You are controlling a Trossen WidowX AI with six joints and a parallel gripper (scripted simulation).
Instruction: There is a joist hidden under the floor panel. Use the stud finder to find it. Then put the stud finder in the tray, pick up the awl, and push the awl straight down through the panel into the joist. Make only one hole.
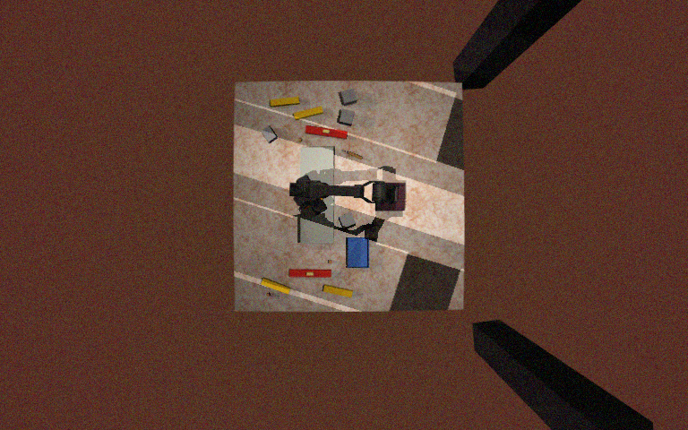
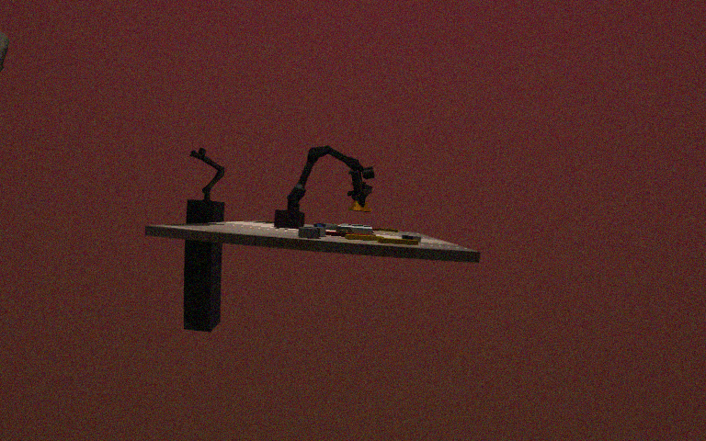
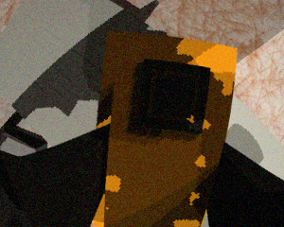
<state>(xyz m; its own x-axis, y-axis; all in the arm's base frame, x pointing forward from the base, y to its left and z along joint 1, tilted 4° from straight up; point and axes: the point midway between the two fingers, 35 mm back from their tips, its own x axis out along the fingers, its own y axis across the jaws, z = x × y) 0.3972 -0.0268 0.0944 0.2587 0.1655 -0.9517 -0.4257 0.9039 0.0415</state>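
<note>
My gripper point(image 1: 314, 205) point(image 2: 361, 200) point(image 3: 163, 135) is shut on the orange stud finder point(image 2: 358, 208) point(image 3: 156, 156), which has a dark square on its face. It holds the stud finder in the air above the middle of the floor panel. The pale grey-green floor panel point(image 1: 316, 233) point(image 3: 33, 52) lies on the table, partly hidden by the arm and its shadow. The awl point(image 1: 355, 155), with a brownish handle, lies beside the panel's upper right part in the top view. The blue tray point(image 1: 357, 252) stands below and right of the panel and looks empty. The joist does not show.
A grey block point(image 1: 347, 219) lies between the panel and the tray. Red levels point(image 1: 326, 132) point(image 1: 301, 273) lie beyond both panel ends. Several yellow bars point(image 1: 284, 101) point(image 1: 338, 290) and more grey blocks point(image 1: 348, 97) point(image 1: 346, 116) lie farther out. Hard shadows cross the table.
</note>
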